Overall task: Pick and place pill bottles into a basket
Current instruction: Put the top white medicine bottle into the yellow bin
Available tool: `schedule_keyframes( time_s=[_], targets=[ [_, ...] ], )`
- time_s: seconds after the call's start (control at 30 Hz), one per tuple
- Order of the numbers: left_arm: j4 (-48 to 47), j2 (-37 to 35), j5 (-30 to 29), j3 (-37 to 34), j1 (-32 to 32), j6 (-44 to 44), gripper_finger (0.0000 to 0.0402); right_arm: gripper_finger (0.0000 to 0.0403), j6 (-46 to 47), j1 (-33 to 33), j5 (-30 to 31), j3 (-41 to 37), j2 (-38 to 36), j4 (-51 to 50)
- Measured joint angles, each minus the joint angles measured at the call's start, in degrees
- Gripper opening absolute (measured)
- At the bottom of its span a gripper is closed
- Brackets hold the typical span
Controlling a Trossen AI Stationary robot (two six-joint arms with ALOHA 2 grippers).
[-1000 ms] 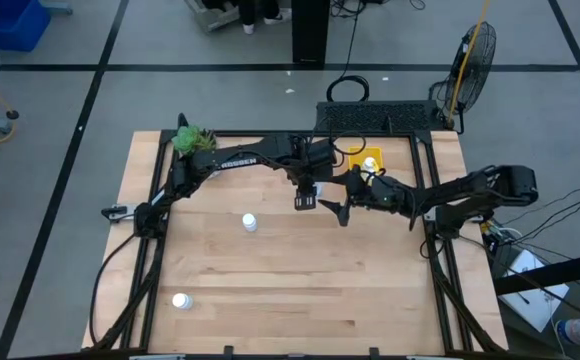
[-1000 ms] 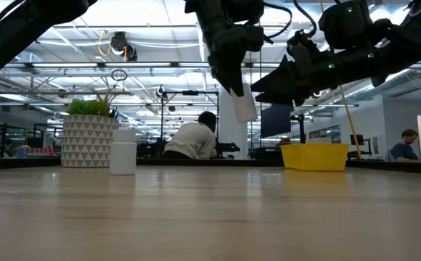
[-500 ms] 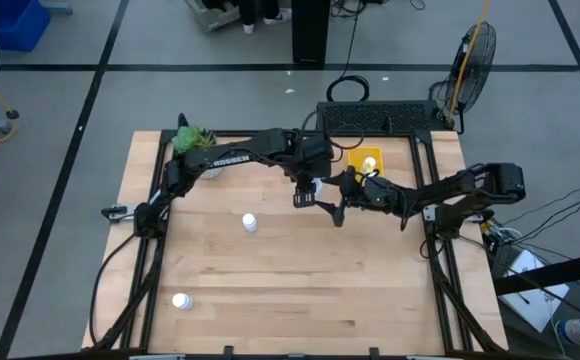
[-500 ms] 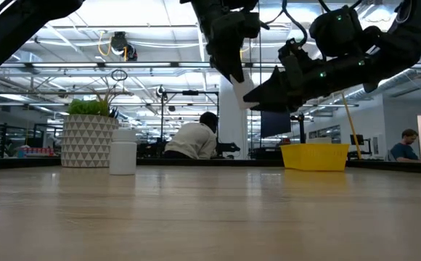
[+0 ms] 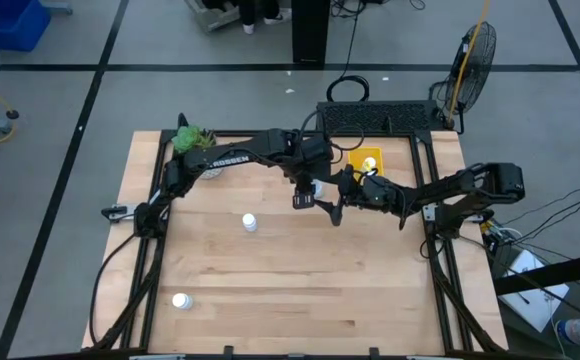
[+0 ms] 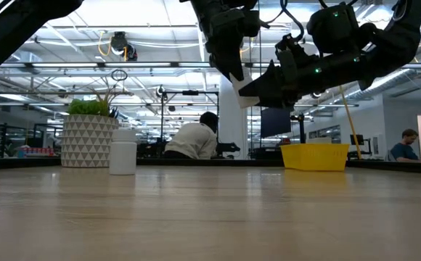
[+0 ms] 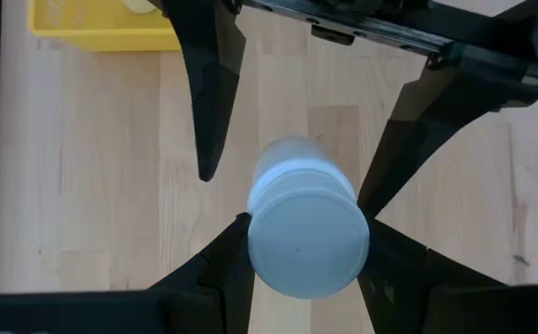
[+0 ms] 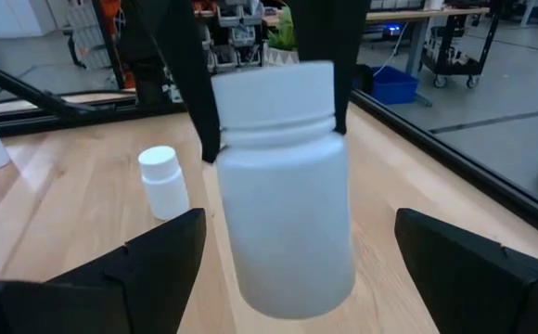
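Observation:
A white pill bottle [image 8: 283, 199] hangs in the air over the table's middle, with my left gripper [image 5: 310, 193] shut on it. My right gripper [image 5: 332, 206] is open and reaches in level from the table's right. Its fingers [image 7: 209, 102] stand on either side of the bottle's body without touching it. The yellow basket [image 5: 367, 158] rests on the table at the far right with one bottle [image 5: 370, 165] inside. Two more bottles stand on the table, one in the middle [image 5: 250, 222] and one near the front left [image 5: 181, 300]. My left gripper pinches the bottle's cap end [image 8: 269, 88] between its two fingers [image 8: 199, 111]. The fingers come steeply from above, slanting toward the table's right. The bottle hangs below them, slightly tilted, bottom down and clear of the table.
A white patterned pot with a green plant [image 5: 195, 140] stands at the table's far left corner. A black frame rail [image 5: 425, 190] runs along the table's edges. Bare wood lies in the near half of the table. People sit in the room beyond [image 6: 192, 141].
My right gripper has crept toward the table's left, closing in on the held bottle. Its open fingers now stand on both sides of the bottle. The bottle stays in my left gripper, clear of the table.

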Motion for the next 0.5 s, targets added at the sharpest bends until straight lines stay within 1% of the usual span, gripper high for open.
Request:
schedule_keyframes(
  time_s=[0.13,0.23,0.4,0.5],
  targets=[
    [0.0,0.0,0.0,0.0,0.0,0.0,0.0157,0.0343,0.0,0.0,-0.1,0.0,0.0,0.0],
    [0.0,0.0,0.1,0.0,0.0,-0.2,0.0157,0.0331,-0.1,0.0,-1.6,0.0,0.0,0.0],
    [0.0,0.0,0.3,0.0,0.0,-0.2,0.0157,0.0303,-0.2,0.0,-1.6,0.0,0.0,0.3],
    [0.1,0.0,0.4,0.0,0.0,-0.2,0.0157,0.0274,-0.2,0.0,-1.6,0.0,0.0,1.1]
  ],
)
